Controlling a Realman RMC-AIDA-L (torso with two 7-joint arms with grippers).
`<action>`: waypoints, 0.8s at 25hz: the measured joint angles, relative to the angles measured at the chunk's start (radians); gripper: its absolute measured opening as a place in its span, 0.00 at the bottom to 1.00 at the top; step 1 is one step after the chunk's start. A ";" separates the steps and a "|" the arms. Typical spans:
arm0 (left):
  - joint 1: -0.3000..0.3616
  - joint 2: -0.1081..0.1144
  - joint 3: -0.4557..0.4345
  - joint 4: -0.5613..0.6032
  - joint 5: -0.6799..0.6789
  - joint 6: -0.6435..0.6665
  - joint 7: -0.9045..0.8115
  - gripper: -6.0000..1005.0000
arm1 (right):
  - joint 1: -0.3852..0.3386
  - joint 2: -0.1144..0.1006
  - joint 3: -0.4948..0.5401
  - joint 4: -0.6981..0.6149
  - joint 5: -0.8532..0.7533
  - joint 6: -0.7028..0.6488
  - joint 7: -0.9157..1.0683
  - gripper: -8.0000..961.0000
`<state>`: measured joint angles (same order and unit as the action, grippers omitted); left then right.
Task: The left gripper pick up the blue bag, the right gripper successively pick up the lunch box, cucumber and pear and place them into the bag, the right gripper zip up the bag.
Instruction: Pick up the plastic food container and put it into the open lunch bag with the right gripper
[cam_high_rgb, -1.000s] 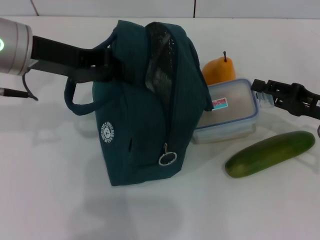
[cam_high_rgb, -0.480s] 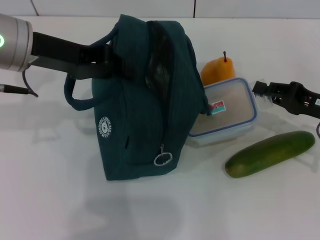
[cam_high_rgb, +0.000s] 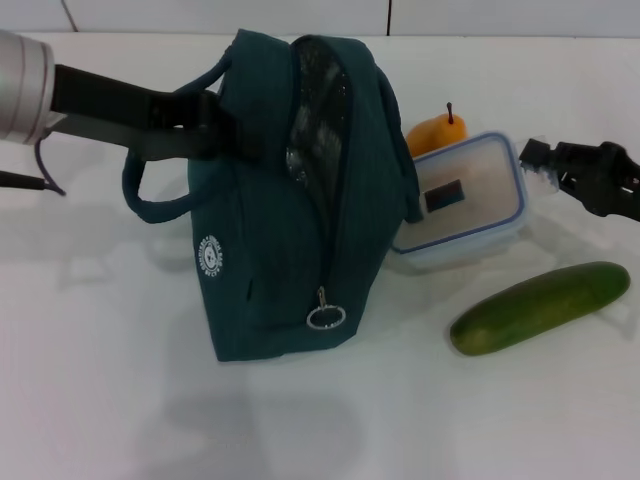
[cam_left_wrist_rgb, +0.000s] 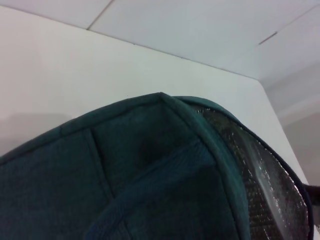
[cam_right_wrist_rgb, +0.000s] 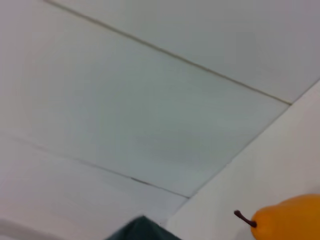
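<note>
The blue bag (cam_high_rgb: 285, 200) stands upright at centre-left, its zipper open and the foil lining (cam_high_rgb: 315, 120) showing. My left gripper (cam_high_rgb: 212, 125) is shut on the bag's upper side by the handles. The lower half of the left wrist view is filled with the blue bag's fabric (cam_left_wrist_rgb: 140, 165) and the foil lining (cam_left_wrist_rgb: 260, 170). The lunch box (cam_high_rgb: 465, 200) leans against the bag's right side, tilted, its right end raised. My right gripper (cam_high_rgb: 537, 160) is shut on that end. Behind the box is the pear (cam_high_rgb: 437, 133), and the pear (cam_right_wrist_rgb: 290, 217) also shows in the right wrist view. The cucumber (cam_high_rgb: 540, 307) lies flat in front of the box.
The white table (cam_high_rgb: 120, 400) extends in front of and to the left of the bag. A tiled wall joins the table's far edge. One loop handle (cam_high_rgb: 150, 190) hangs out on the bag's left side.
The lunch box lay flat a second ago; its right end has risen and it now tilts toward the bag. My right gripper moved up with it. The bag shifted slightly.
</note>
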<state>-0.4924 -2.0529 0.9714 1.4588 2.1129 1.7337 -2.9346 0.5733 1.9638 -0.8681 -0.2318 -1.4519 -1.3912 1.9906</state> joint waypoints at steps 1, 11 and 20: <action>0.001 0.003 0.000 0.000 -0.005 0.007 0.000 0.06 | -0.001 -0.004 0.000 0.013 0.013 -0.007 0.000 0.12; -0.003 0.016 -0.036 0.000 -0.040 0.043 -0.001 0.06 | -0.054 -0.011 0.027 0.050 0.096 -0.058 0.029 0.13; -0.002 0.016 -0.037 0.000 -0.040 0.047 -0.003 0.06 | -0.080 -0.013 0.154 0.086 0.120 -0.221 0.061 0.14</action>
<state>-0.4948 -2.0368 0.9341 1.4585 2.0725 1.7802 -2.9371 0.4930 1.9511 -0.7138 -0.1453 -1.3317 -1.6123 2.0517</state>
